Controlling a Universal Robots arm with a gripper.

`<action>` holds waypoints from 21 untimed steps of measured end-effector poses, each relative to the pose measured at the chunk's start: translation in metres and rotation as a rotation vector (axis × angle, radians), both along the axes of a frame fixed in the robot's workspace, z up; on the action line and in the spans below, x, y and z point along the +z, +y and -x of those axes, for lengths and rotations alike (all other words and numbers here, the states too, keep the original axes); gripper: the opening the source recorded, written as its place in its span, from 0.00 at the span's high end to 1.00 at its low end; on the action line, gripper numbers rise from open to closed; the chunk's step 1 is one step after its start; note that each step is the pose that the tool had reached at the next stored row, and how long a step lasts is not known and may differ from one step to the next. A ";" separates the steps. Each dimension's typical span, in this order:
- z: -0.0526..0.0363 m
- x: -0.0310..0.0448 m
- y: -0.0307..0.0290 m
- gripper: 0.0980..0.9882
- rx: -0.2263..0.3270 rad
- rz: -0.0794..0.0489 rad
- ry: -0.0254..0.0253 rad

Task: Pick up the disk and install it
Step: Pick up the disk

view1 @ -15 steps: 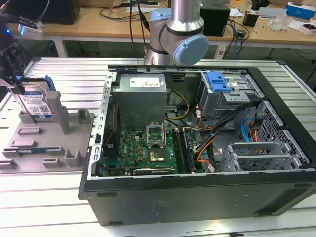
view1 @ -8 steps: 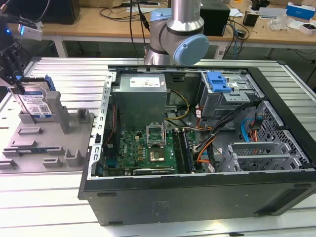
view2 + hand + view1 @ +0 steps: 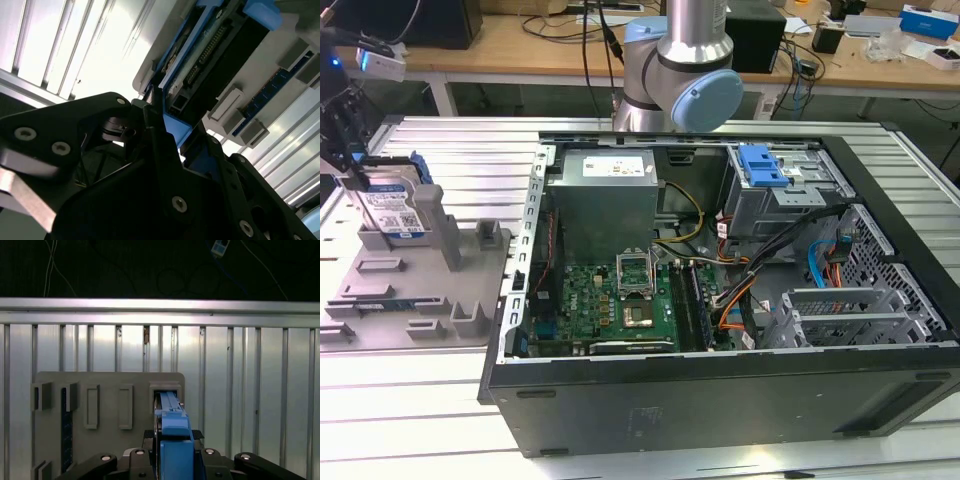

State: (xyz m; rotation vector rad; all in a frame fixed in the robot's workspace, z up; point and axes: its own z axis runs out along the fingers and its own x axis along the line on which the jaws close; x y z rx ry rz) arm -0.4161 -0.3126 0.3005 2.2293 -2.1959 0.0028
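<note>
Exterior view, tool (image 3: 358, 176) pinching upright disk (image 3: 392, 212) from above, at grey holder (image 3: 430, 292).

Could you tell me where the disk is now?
The disk stands upright in the grey holder at the exterior view's left, beside the open computer case.

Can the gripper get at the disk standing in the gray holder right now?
Probably yes. The gripper sits right at the upper edge of the disk, and the first wrist view shows the blue bracket directly at it. Nothing on the gray holder stands between them.
</note>
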 end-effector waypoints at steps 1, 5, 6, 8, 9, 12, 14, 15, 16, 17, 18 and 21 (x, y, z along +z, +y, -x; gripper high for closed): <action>0.0000 0.0013 0.0000 0.70 0.000 0.000 0.0000; -0.0021 0.0127 0.0000 0.70 0.000 0.000 0.0001; -0.0029 0.0167 0.0000 0.70 0.000 0.000 0.0002; -0.0038 0.0232 0.0000 0.70 0.000 0.000 0.0001; -0.0047 0.0304 0.0000 0.70 0.000 0.000 0.0000; -0.0071 0.0450 0.0000 0.70 0.000 0.000 0.0001; -0.0084 0.0530 0.0000 0.70 0.000 0.000 0.0001; -0.0098 0.0611 0.0000 0.70 0.000 -0.001 0.0001; -0.0106 0.0663 0.0000 0.70 0.000 -0.001 0.0002; -0.0112 0.0704 0.0000 0.70 0.000 -0.001 0.0001; -0.0119 0.0747 0.0000 0.70 0.000 -0.001 0.0001; -0.0134 0.0888 0.0000 0.70 0.000 -0.001 0.0001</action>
